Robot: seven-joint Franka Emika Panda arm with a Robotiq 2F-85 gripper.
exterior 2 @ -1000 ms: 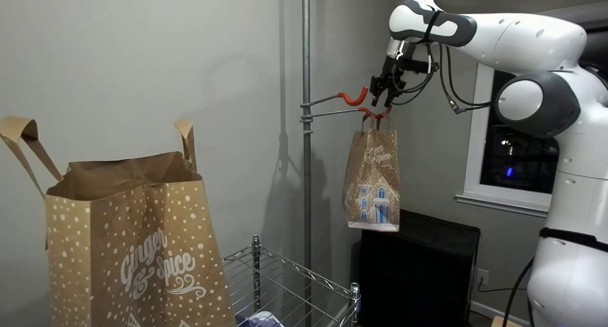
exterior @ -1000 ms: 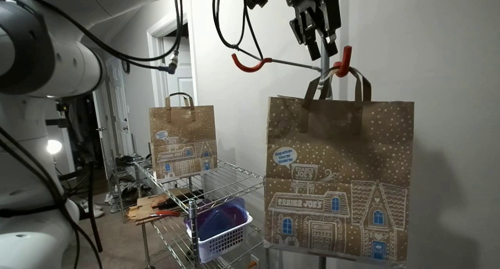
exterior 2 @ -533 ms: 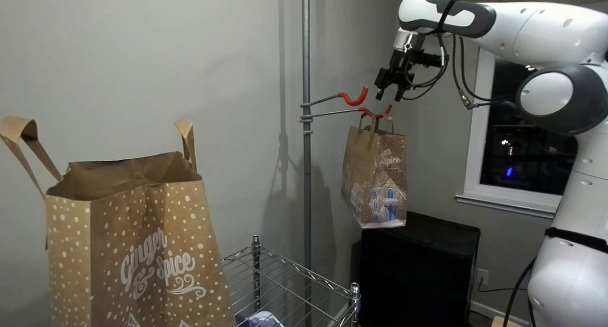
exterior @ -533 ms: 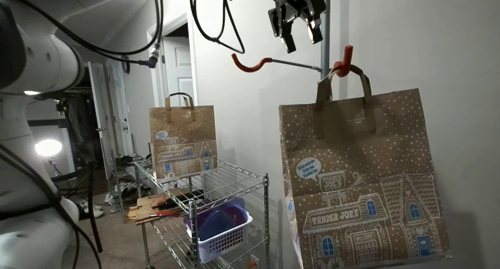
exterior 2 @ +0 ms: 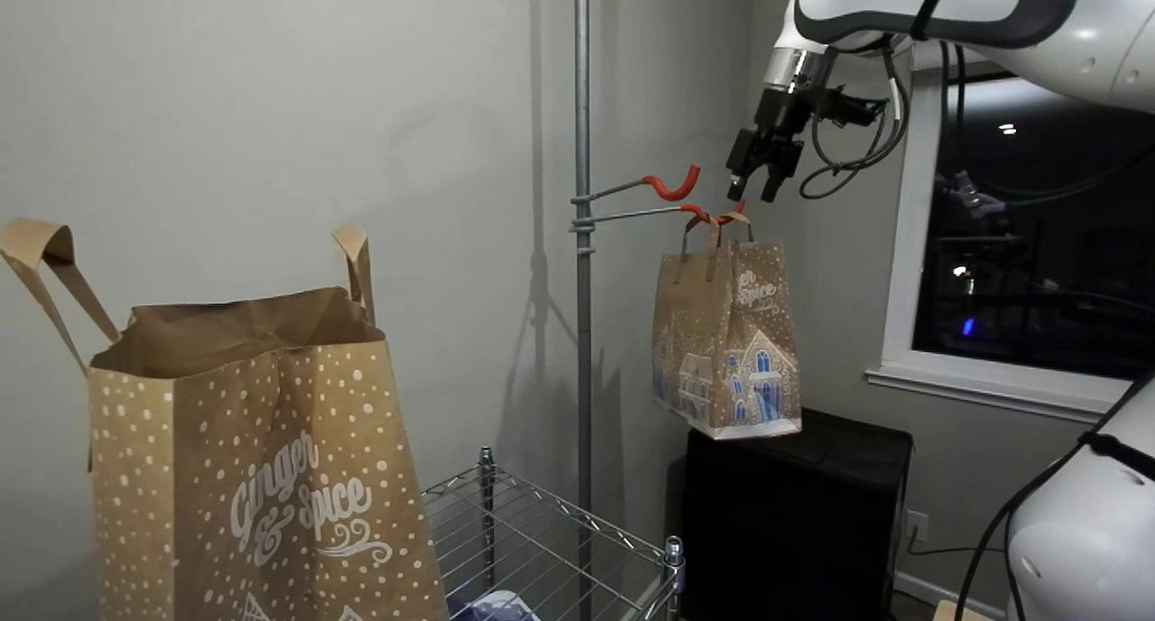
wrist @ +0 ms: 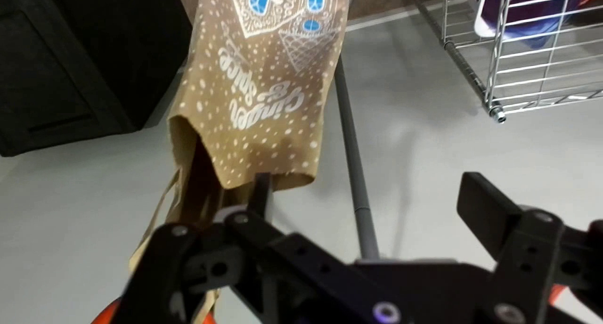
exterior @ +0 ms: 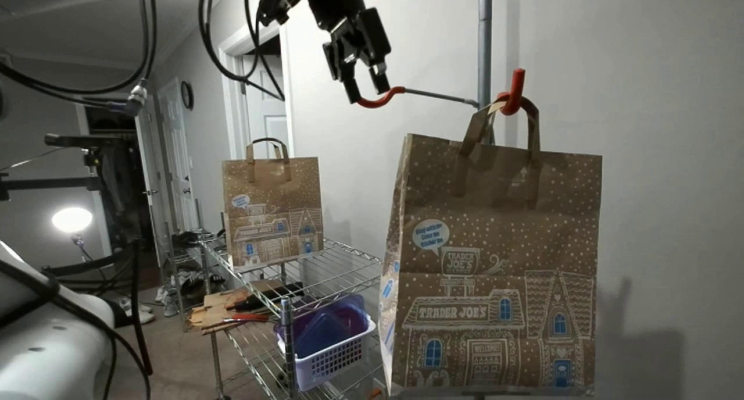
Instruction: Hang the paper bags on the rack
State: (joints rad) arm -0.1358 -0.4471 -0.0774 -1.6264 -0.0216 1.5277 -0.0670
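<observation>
A brown paper bag (exterior: 500,243) hangs by its handles from a red hook (exterior: 516,92) on the grey pole rack (exterior: 485,45). It also shows in an exterior view (exterior 2: 726,341) and in the wrist view (wrist: 264,88). Another paper bag (exterior: 276,202) stands upright on the wire shelf, its handles raised; it is large and near in an exterior view (exterior 2: 271,477). The rack's other red hook (exterior 2: 672,190) bears nothing. My gripper (exterior 2: 753,190) is open and empty, above the hanging bag and apart from it. In the wrist view its fingertips (wrist: 367,180) stand wide apart.
A chrome wire cart (exterior: 349,257) stands beside the rack, with a basket (exterior: 334,356) on its lower level. A black box (exterior 2: 794,504) stands below the hanging bag. In the wrist view, bits of red show behind the gripper's left side (wrist: 106,312) and right side (wrist: 556,293).
My gripper has moved away from the hook that bears the bag, empty. The hanging bag has swung and turned on its hook. The bag on the shelf has not moved.
</observation>
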